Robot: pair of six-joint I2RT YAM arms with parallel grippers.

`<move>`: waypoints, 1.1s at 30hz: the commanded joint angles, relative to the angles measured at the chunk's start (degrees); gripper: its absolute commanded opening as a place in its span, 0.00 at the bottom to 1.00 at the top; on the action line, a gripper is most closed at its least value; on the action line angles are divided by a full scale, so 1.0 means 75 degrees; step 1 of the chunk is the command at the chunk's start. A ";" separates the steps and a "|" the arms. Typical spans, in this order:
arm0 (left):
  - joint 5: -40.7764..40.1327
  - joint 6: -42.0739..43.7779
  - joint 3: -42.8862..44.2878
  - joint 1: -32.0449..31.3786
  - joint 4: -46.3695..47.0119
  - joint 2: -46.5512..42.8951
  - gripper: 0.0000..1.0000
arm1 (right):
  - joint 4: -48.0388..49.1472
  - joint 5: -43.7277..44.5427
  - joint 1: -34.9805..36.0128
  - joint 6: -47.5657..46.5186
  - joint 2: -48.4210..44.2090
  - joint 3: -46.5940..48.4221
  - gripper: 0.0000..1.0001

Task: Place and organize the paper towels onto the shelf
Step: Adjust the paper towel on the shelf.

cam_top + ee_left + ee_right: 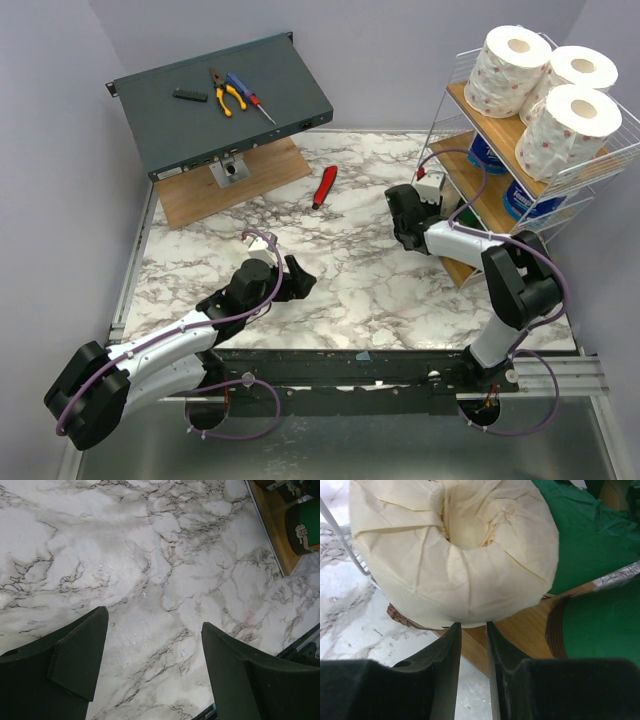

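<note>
While cream roll (455,550) sits on shelf (525,627) bottom tier beside green-wrapped rolls (590,540), right end effector (474,625) nearly closed, empty, tips at roll's edge: likely tidying step. Next: nudge roll deeper, gently. Left end effector (154,617) wide open, empty, over marble surface (150,555).

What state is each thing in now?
Left gripper: jaws open, empty.
Right gripper: jaws nearly shut, empty.
Three white pink-speckled paper rolls: lying on top tier of white wire shelf.
Two blue-wrapped paper rolls: middle tier.
Plain cream paper roll: bottom tier.
Green-wrapped paper rolls: bottom tier, beside cream one.
Red-handled tool: lying on marble table.
</note>
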 commanded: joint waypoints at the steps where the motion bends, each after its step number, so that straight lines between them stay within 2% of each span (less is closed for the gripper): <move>1: 0.0075 0.0134 0.0034 0.0014 0.0182 -0.0053 0.77 | -0.0261 0.0069 -0.0096 0.0340 -0.0610 -0.0175 0.29; 6: 0.0081 0.0160 0.0035 0.0011 0.0158 -0.0095 0.77 | 0.0151 0.0089 0.0657 -0.0237 -0.0968 -0.0220 0.32; 9: 0.0046 0.0149 0.0010 0.0012 0.0158 -0.0151 0.77 | 0.0262 -0.0138 0.0804 -0.0372 -0.0924 -0.0075 0.34; 20: -0.0104 0.0123 0.0013 0.0012 -0.0039 -0.0349 0.77 | 0.1158 0.0193 0.0720 -0.1023 0.0370 0.0683 0.34; 33: -0.0166 0.0024 -0.0083 0.0012 -0.0042 -0.0419 0.77 | 0.1031 0.0143 0.0091 -0.0855 0.0193 0.0621 0.36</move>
